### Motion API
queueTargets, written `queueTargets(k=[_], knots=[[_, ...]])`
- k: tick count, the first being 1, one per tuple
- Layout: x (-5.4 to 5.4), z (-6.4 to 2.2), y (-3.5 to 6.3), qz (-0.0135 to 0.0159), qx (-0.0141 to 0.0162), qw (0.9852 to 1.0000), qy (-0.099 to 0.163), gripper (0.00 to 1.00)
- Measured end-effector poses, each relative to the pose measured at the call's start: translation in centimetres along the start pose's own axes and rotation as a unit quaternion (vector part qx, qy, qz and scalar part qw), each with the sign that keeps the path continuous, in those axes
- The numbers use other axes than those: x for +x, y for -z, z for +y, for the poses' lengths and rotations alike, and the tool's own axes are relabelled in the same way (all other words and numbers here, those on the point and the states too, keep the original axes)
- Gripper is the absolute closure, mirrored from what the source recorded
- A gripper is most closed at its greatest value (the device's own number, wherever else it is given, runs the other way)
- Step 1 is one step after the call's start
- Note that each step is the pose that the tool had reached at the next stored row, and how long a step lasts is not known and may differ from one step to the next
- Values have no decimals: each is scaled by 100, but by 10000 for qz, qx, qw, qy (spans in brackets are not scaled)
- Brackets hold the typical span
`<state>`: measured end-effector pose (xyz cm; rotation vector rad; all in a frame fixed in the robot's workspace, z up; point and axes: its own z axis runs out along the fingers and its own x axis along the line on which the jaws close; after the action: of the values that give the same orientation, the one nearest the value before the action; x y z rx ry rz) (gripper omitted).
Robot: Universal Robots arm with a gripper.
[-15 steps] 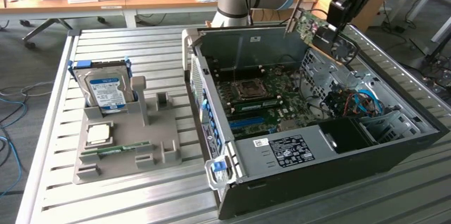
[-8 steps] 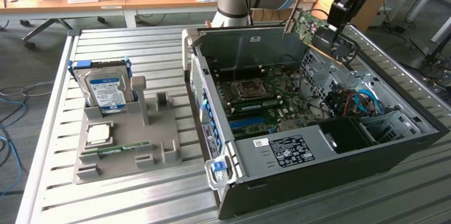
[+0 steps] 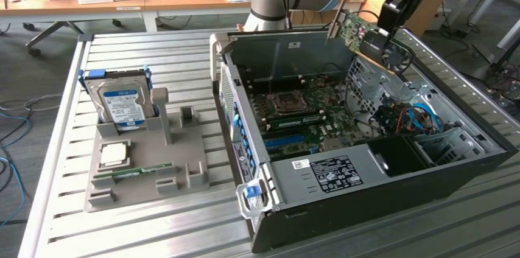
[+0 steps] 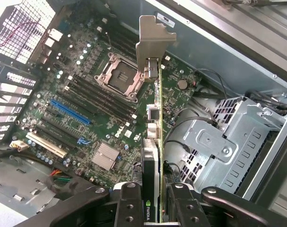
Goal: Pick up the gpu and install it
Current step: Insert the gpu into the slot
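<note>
Slatted metal tabletop (image 3: 146,233). Open computer case (image 3: 382,200) lies on its side toward the exterior view's right edge. Motherboard (image 3: 313,118) on its floor, with processor socket (image 4: 119,77) and long blue slot (image 4: 70,112). Power supply (image 3: 329,176) with white label at the case's near end. Blue cables (image 3: 422,115) near the drive cage (image 4: 228,142). Grey holder (image 3: 142,179) toward the left edge: hard drive (image 3: 120,103) upright at its far end, processor chip (image 3: 114,153) lying flat and memory stick (image 3: 134,173) standing on its long edge nearer.

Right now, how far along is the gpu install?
Pickup looks done: the hand is shut on the gpu, held in the air over the open case. In hand: the card hangs above the motherboard, touching no slot. Left: seating it; the blue slot is empty.
</note>
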<state>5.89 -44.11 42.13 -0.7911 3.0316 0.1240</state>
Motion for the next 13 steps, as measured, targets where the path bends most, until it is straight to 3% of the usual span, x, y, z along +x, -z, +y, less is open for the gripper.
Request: queueTargets(k=[13], knots=[[0, 0, 0, 36, -12, 9989, 471, 73]])
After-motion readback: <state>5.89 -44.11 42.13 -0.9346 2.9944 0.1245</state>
